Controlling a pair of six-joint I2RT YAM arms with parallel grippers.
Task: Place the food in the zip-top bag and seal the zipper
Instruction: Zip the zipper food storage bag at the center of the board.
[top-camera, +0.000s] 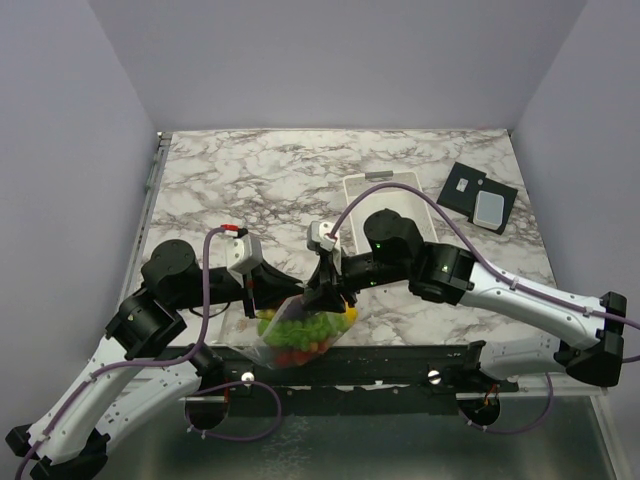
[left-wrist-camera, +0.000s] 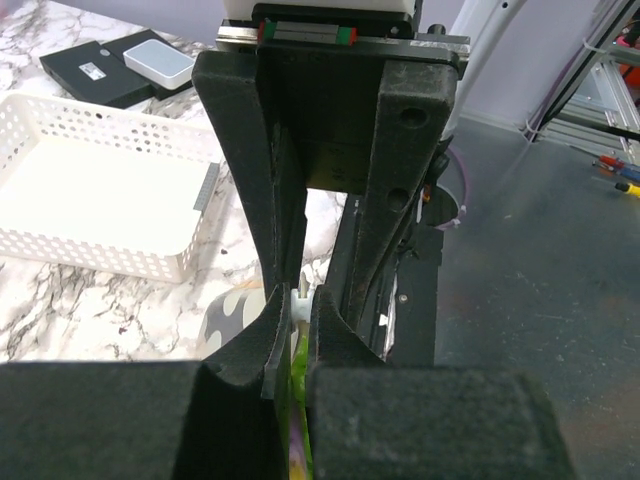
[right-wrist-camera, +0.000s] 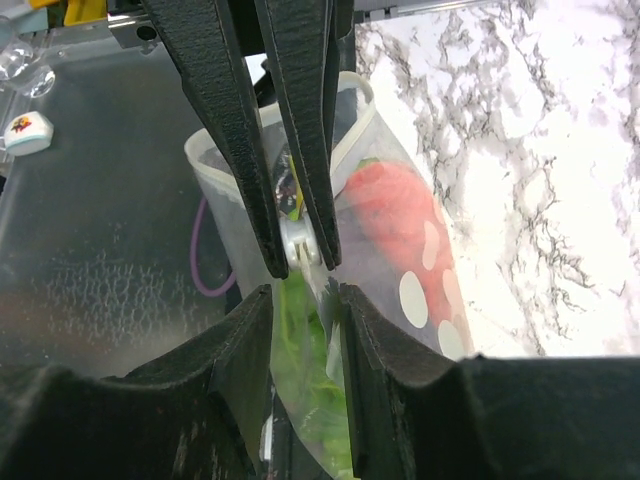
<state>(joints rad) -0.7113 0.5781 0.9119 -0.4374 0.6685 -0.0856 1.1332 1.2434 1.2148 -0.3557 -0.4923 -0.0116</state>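
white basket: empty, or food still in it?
Empty where visible: the white basket has a bare floor in the left wrist view; the food sits inside the bag.

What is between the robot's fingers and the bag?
Nothing visible. The right gripper is part open, the left gripper is pinching the top edge of the zip-top bag, and the food sits inside it.

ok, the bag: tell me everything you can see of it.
Clear, thin, crinkly plastic bag, full of green, red, yellow and purple food. It hangs mouth-up at the near edge of the table. The left gripper pinches its top edge and the right gripper is part open beside it, the two close together, facing each other. Whether it is sealed can't be told.
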